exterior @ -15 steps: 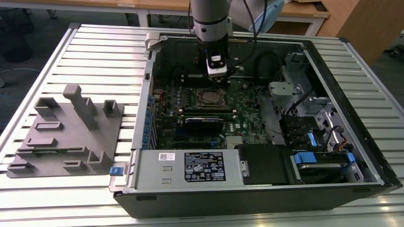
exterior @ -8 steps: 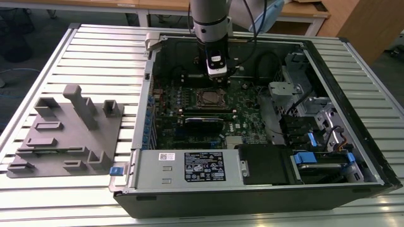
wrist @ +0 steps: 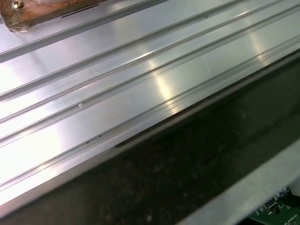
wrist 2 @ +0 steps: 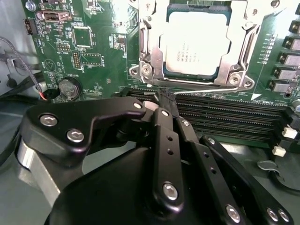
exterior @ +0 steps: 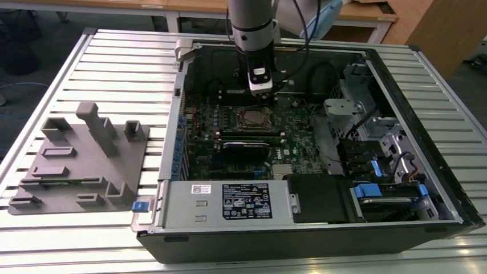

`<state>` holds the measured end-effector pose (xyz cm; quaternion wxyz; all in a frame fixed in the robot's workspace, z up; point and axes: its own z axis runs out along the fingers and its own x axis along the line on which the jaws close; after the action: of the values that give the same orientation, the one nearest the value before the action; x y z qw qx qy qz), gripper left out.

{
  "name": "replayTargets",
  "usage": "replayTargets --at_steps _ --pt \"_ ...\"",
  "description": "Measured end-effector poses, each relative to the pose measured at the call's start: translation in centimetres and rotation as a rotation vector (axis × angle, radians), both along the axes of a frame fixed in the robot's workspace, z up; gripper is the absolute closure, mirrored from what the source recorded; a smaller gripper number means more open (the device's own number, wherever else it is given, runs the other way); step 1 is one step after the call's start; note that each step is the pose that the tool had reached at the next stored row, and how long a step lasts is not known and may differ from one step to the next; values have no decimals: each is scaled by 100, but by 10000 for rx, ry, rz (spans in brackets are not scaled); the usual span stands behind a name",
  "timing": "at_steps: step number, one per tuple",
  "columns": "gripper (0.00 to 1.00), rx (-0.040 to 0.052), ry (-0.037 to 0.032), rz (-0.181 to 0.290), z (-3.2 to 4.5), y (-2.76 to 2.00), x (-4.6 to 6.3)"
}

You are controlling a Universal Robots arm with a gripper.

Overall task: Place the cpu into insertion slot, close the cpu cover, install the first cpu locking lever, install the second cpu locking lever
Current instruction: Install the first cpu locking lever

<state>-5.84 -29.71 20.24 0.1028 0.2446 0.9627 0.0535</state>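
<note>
Down flat in the insertion slot (wrist 2: 196, 76), near the middle of the motherboard (wrist 2: 93, 61): the cpu (wrist 2: 197, 44), silvery top up. Closed over it, the cpu cover (wrist 2: 149, 51), chip showing through the window. Along the cover's edge nearest the memory slots (wrist 2: 225, 117), a thin wire locking lever (wrist 2: 211, 89), lying low against the frame. Right at that lever's end, the gripper (wrist 2: 164, 98), fingers pressed together, tips on or just beside the wire. Pinching it or only touching? Cannot tell. In the exterior view, arm (exterior: 251, 28) reaching straight down into the open computer case (exterior: 304, 240), over the board's half away from the power supply (exterior: 228, 200). Outside the case, on the exterior view's left, a grey fixture plate (exterior: 76, 160) on the slotted metal table (exterior: 61, 234). Same shiny slats close up in the first wrist view.
</note>
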Motion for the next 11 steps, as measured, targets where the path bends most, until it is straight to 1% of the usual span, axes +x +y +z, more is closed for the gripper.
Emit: replayTargets --at_steps 2,5,11 --pt "89 18 -14 0 -2 0 -7" --pt "89 20 -32 0 -11 0 -15" --pt "89 20 -137 0 -68 -1 -23"
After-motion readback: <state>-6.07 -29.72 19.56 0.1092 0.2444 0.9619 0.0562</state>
